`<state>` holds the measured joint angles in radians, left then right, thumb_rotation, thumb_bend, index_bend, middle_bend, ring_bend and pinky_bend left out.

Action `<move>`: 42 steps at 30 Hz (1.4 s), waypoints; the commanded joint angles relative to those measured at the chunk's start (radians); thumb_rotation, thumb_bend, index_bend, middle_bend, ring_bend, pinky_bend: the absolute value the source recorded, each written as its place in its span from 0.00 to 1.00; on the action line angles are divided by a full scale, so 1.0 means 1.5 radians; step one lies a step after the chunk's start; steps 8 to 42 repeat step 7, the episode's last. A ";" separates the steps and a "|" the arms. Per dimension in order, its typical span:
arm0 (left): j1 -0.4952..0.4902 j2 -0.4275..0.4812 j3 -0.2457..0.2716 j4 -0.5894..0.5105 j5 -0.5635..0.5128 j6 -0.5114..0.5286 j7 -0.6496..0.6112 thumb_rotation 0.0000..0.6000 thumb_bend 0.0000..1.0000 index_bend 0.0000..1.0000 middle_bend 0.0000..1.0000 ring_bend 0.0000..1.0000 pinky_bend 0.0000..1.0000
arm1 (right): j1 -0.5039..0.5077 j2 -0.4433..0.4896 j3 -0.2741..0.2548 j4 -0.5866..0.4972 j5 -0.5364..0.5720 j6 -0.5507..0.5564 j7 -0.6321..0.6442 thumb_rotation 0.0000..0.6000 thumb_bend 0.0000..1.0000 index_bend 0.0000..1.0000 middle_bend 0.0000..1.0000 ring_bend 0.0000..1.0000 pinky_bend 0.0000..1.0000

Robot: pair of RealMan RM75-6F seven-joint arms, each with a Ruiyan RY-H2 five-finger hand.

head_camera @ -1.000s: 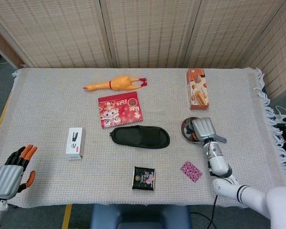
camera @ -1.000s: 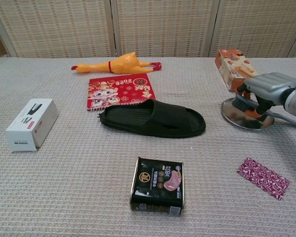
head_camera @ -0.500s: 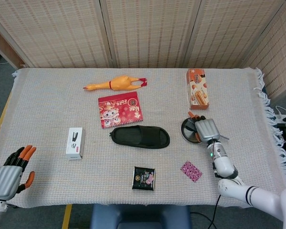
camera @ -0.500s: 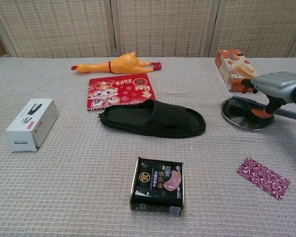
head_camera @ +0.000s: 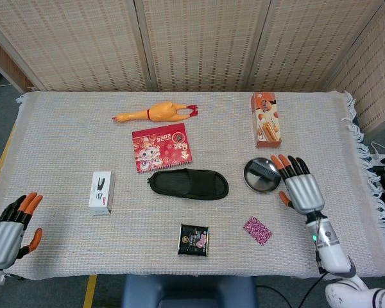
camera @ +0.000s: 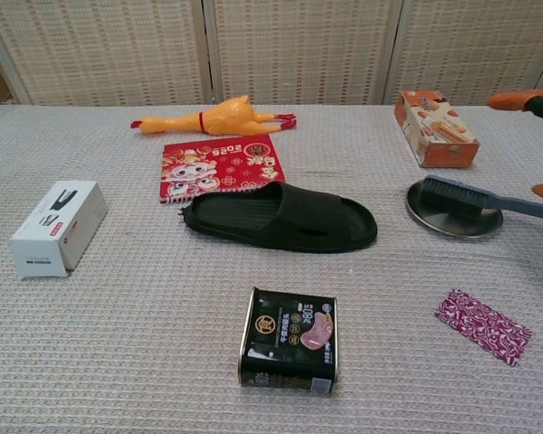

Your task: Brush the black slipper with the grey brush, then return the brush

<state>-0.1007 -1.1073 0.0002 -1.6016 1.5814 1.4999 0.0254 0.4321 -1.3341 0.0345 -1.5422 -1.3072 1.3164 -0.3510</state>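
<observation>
Two hands: both hold nothing, fingers spread.
Right hand [head_camera: 301,186]: raised beside the round metal plate [head_camera: 251,181], to its right, palm down, orange-tipped fingers apart; in the chest view only fingertips [camera: 514,99] show at the right edge.
Left hand [head_camera: 8,228]: at the near left corner of the table, over the cloth's edge, fingers apart and empty.
Grey brush [camera: 466,198]: lies across the metal plate [camera: 430,215], bristles down, its handle sticking out to the right past the rim; no hand touches it.
Black slipper [camera: 281,216]: flat on the woven tablecloth [head_camera: 64,147] near the middle, just in front of the red booklet [camera: 221,165], well apart from the plate.
Other things: rubber chicken [head_camera: 155,112] behind the booklet, snack box [head_camera: 265,119] behind the plate, white box [head_camera: 101,192] at left, dark tin [camera: 290,340] in front, patterned sachet [camera: 482,325] at front right.
</observation>
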 commanded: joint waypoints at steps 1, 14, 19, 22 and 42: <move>-0.001 -0.006 -0.004 0.010 0.004 0.007 -0.012 1.00 0.47 0.00 0.00 0.00 0.13 | -0.171 0.025 -0.118 0.004 -0.191 0.229 0.078 1.00 0.20 0.00 0.00 0.00 0.00; -0.004 -0.016 -0.004 0.006 0.003 0.001 0.015 1.00 0.45 0.00 0.00 0.00 0.13 | -0.197 0.054 -0.121 0.004 -0.237 0.263 0.083 1.00 0.18 0.00 0.00 0.00 0.00; -0.004 -0.016 -0.004 0.006 0.003 0.001 0.015 1.00 0.45 0.00 0.00 0.00 0.13 | -0.197 0.054 -0.121 0.004 -0.237 0.263 0.083 1.00 0.18 0.00 0.00 0.00 0.00; -0.004 -0.016 -0.004 0.006 0.003 0.001 0.015 1.00 0.45 0.00 0.00 0.00 0.13 | -0.197 0.054 -0.121 0.004 -0.237 0.263 0.083 1.00 0.18 0.00 0.00 0.00 0.00; -0.004 -0.016 -0.004 0.006 0.003 0.001 0.015 1.00 0.45 0.00 0.00 0.00 0.13 | -0.197 0.054 -0.121 0.004 -0.237 0.263 0.083 1.00 0.18 0.00 0.00 0.00 0.00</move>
